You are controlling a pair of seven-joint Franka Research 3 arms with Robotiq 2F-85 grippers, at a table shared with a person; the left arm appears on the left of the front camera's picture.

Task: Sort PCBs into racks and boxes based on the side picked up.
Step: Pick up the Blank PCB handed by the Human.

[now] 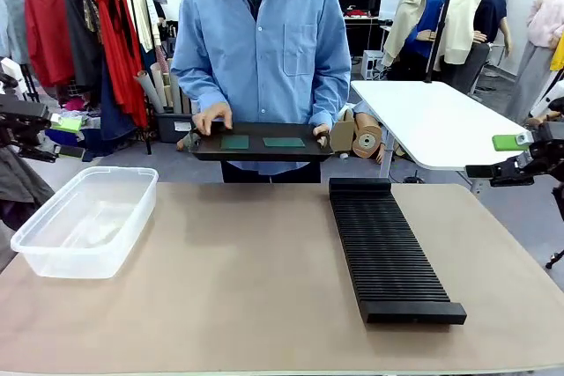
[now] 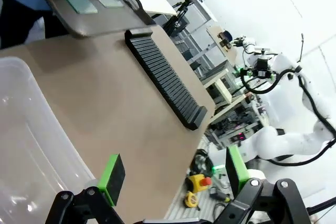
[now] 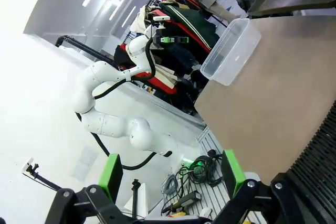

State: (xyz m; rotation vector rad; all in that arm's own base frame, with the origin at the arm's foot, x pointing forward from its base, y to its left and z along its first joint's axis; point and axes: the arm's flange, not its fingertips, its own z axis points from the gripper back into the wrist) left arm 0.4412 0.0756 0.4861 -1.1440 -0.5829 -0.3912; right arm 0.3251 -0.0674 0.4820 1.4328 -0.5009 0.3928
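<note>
Two PCBs (image 1: 234, 142) (image 1: 284, 142), dark green and flat, lie side by side on a shallow black tray (image 1: 264, 155) that a person in a blue shirt holds at the table's far edge. The clear box (image 1: 84, 217) stands empty at the left of the table, and the long black slotted rack (image 1: 388, 248) lies right of centre. My left gripper (image 1: 55, 136) hovers open off the left edge, above the box (image 2: 26, 145). My right gripper (image 1: 502, 158) hangs open off the right edge. Both wrist views show open jaws, left gripper (image 2: 176, 174) and right gripper (image 3: 172, 174), with nothing between them.
The brown tabletop (image 1: 238, 288) lies bare between box and rack. A white side table (image 1: 432, 121) stands at the back right, and a clothes rail (image 1: 88, 24) at the back left. The person's hands grip the tray at both ends.
</note>
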